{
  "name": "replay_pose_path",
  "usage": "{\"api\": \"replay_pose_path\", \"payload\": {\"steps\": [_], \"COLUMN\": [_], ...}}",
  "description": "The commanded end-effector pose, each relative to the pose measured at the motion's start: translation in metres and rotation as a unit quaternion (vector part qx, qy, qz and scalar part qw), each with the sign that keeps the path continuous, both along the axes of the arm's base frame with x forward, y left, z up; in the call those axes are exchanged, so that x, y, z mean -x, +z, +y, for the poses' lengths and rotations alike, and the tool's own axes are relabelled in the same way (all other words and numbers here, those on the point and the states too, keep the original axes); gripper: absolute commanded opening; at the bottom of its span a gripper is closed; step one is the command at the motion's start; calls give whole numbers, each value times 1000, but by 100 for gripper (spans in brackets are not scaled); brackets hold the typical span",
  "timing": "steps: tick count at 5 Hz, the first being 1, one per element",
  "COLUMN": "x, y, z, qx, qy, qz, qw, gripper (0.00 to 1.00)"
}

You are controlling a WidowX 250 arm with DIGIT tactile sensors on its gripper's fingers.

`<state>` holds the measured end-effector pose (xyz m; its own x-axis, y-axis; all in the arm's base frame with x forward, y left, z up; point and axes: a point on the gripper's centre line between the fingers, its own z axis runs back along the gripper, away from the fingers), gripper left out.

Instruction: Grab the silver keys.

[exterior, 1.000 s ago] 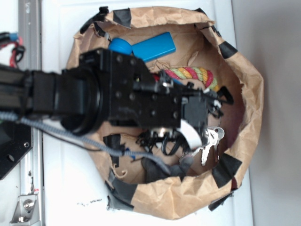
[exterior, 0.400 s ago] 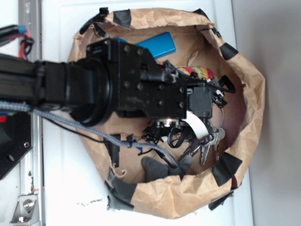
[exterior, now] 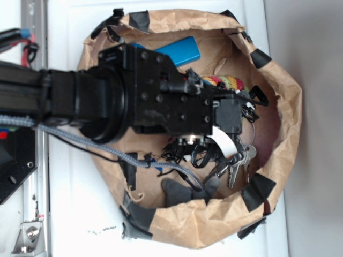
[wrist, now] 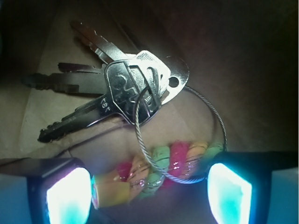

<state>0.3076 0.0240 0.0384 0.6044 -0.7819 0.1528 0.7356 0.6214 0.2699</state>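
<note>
The silver keys (wrist: 131, 93) lie fanned out on the brown paper, joined by a thin wire ring (wrist: 219, 126). Its loop runs down over a red-yellow-green rope (wrist: 159, 168). My gripper (wrist: 149, 193) is open. Its glowing pads (wrist: 67, 198) stand on either side of the rope and the bottom of the wire loop, while the key blades lie beyond the fingertips. In the exterior view the gripper (exterior: 247, 120) reaches into the bag, with the keys (exterior: 236, 163) just below it and the rope (exterior: 222, 82) above it.
A brown paper bag (exterior: 284, 96) with black tape patches rings everything. A blue object (exterior: 179, 51) lies at the top inside, and a dark grey lumpy object (exterior: 179, 191) at the bottom. Black clutter (exterior: 187, 155) sits under the arm.
Since a second ago the arm has shifted up the image and farther over the rope. The keys lie slightly lower left. Nothing has moved in the last half second.
</note>
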Motion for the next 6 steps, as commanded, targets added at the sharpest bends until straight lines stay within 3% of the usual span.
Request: {"api": "replay_pose_path", "payload": {"steps": [1, 3, 5, 6], "x": [-12, 0, -10, -20], "y": [12, 18, 2, -4], "z": [-13, -22, -17, -14], "qx": [52, 78, 26, 15], "qy": [4, -32, -36, -29], "qz": [-65, -67, -101, -110], "qw": [996, 994, 994, 993], "gripper": [100, 100, 100, 100]}}
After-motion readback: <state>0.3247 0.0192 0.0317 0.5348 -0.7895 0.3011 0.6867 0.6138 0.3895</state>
